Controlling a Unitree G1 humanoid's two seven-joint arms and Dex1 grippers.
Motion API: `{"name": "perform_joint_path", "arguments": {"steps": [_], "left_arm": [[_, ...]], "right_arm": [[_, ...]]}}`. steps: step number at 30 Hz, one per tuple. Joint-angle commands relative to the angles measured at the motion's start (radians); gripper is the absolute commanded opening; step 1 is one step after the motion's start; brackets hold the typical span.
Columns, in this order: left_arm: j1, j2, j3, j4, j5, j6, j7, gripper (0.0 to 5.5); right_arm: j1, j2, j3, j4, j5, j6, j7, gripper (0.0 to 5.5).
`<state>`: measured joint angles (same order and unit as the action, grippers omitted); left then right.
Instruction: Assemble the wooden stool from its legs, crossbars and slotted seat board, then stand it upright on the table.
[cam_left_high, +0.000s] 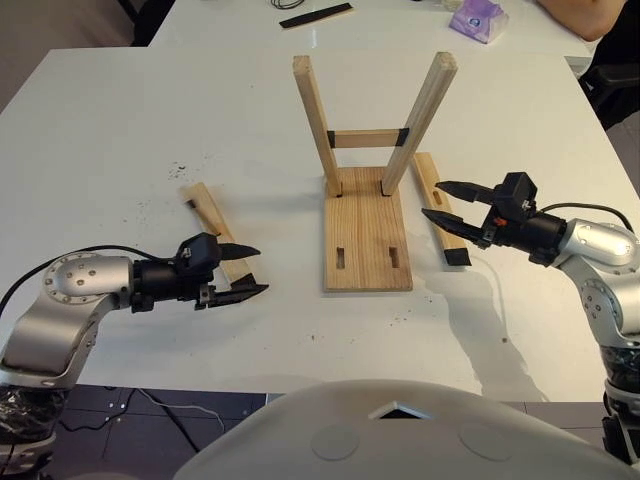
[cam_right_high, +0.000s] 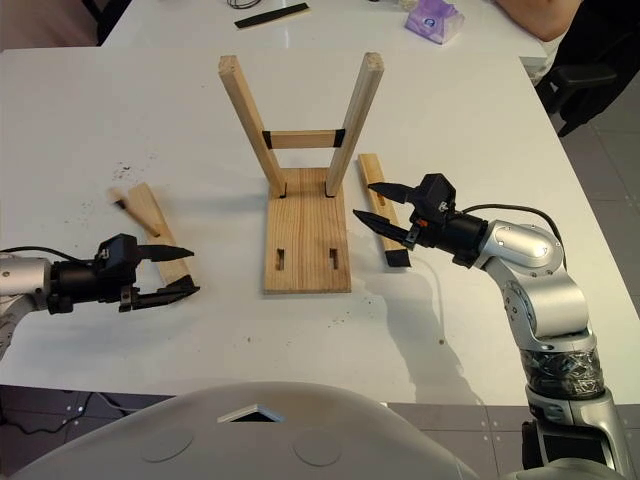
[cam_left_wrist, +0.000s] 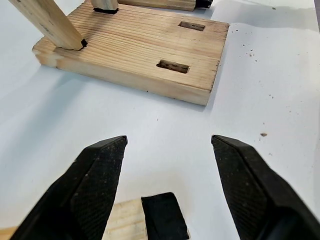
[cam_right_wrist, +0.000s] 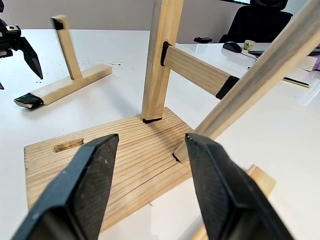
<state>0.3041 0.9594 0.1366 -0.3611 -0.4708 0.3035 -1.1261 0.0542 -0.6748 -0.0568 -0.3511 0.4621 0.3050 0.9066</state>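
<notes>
- seat board (cam_left_high: 365, 245) lay flat at the centre of the table (cam_left_high: 120, 120). 2 standing legs (cam_left_high: 318, 125) sat in its far slots, joined by 1 crossbar (cam_left_high: 366, 138). the 2 near slots (cam_left_high: 341, 258) were empty.
- left gripper (cam_left_high: 262, 269) hung with fingers well apart, nothing held, over the near, black-capped end of the left loose leg (cam_left_high: 205, 205). that piece lay flat, well left of the board, with a short stub (cam_right_wrist: 64, 42) standing up from it.
- right gripper (cam_left_high: 431, 198) was also spread and empty, over the right loose leg (cam_left_high: 425, 168), which lay just beside the board's right edge.
- judged step: picking up a loose leg for a near slot.
- grip advice: close across the narrow faces a little back from the capped end, so the end stays free to enter the slot. keep the fingers off the stub.
- right side: the gap between leg and board looked slim, so the inner finger should drop straight down, or the leg be nudged right first.
- room: open table left and near. the standing legs splayed outward and looked easy to knock, so lifted pieces should travel round the near side.
- the near table edge lay well clear of all pieces.
</notes>
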Motion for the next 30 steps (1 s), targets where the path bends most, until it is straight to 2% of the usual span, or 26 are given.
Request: {"name": "perform_joint_path", "arguments": {"steps": [1, 4, 7, 9, 14, 23, 30], "left_arm": [[0.019, -0.031, 0.054, -0.022, -0.003, 0.078, 0.096, 3.13], [0.025, -0.092, 0.001, -0.116, -0.012, 0.138, 0.181, 3.13], [-0.003, -0.144, -0.108, -0.174, 0.035, 0.183, 0.257, 3.13], [-0.026, -0.152, -0.156, -0.184, 0.057, 0.208, 0.278, 3.13], [-0.019, -0.113, -0.182, -0.153, 0.126, 0.257, 0.315, 3.13], [0.011, -0.027, -0.132, -0.173, 0.130, 0.309, 0.258, 3.13], [0.093, 0.101, -0.044, -0.058, 0.182, 0.211, 0.148, 3.13]], "right_arm": [[0.045, -0.007, -0.026, -0.032, -0.005, -0.001, -0.017, 2.43], [0.068, 0.005, -0.027, -0.041, -0.010, -0.003, -0.031, 2.43], [0.055, 0.012, -0.009, -0.038, -0.012, -0.001, -0.035, 2.43], [0.040, 0.013, 0.005, -0.033, -0.016, 0.001, -0.034, 2.43], [0.043, 0.007, 0.005, -0.023, -0.015, -0.002, -0.032, 2.43], [0.107, 0.024, -0.003, -0.059, -0.018, -0.007, -0.075, 2.43], [0.165, 0.029, -0.035, -0.118, -0.009, -0.005, -0.110, 2.43]]}}
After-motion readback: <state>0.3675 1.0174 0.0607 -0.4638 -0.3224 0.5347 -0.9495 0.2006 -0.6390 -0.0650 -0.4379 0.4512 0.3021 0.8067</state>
